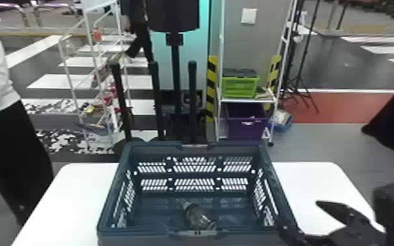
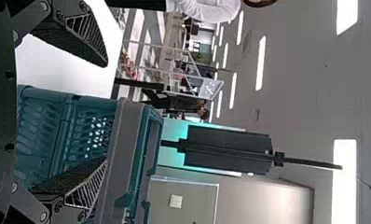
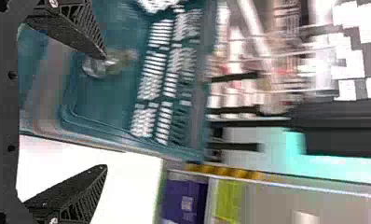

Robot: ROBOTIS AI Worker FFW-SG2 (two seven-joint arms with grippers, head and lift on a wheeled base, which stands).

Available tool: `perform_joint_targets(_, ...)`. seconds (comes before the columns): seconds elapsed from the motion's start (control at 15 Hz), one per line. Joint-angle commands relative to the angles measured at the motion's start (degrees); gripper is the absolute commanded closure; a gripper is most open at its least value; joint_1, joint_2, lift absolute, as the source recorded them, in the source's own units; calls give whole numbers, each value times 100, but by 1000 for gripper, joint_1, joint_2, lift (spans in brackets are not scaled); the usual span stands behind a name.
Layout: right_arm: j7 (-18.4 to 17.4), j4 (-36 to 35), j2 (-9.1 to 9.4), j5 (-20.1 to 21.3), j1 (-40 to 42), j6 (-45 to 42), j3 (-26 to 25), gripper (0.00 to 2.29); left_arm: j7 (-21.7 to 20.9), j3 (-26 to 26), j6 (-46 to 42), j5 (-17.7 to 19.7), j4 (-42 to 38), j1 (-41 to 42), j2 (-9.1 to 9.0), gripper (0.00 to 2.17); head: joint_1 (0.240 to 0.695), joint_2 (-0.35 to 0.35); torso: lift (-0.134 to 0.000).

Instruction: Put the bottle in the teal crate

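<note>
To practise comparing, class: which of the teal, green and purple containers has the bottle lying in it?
The teal crate on the white table: the bottle lies inside, near its front wall. The green box and purple box stand on the rack behind.

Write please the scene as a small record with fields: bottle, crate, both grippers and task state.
bottle: bottle, lying tilted inside the crate, near its front wall
crate: teal crate, upright on the white table
right gripper: right gripper, at the crate's right side, fingers apart, empty
left gripper: left gripper, by the crate's left side, fingers apart, empty
task state: bottle in crate, apparently done
</note>
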Motion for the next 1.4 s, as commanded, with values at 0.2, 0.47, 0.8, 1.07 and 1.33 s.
perform_joint_targets(0.2,7,1813,548,-189,1788,-6437,-199,46,-45,-56,202,-5,22,-49,100,191,499,0,0)
perform_joint_targets(0.47,15,3070,984,-109,2060,-8336,-155,46,-36,-127,395,4,-110,-49,259,191,499,0,0)
perform_joint_targets(0.8,-20,3228,984,-101,2500,-8459,-182,46,-27,-136,800,-22,-487,-5,364,191,499,0,0)
perform_joint_targets(1.07,-81,3202,984,14,2781,-8301,-199,49,-27,-136,887,-66,-646,-5,373,191,499,0,0)
perform_joint_targets(1.33,-81,3193,984,14,2939,-8213,-226,53,-27,-171,1028,-75,-654,-32,364,191,499,0,0)
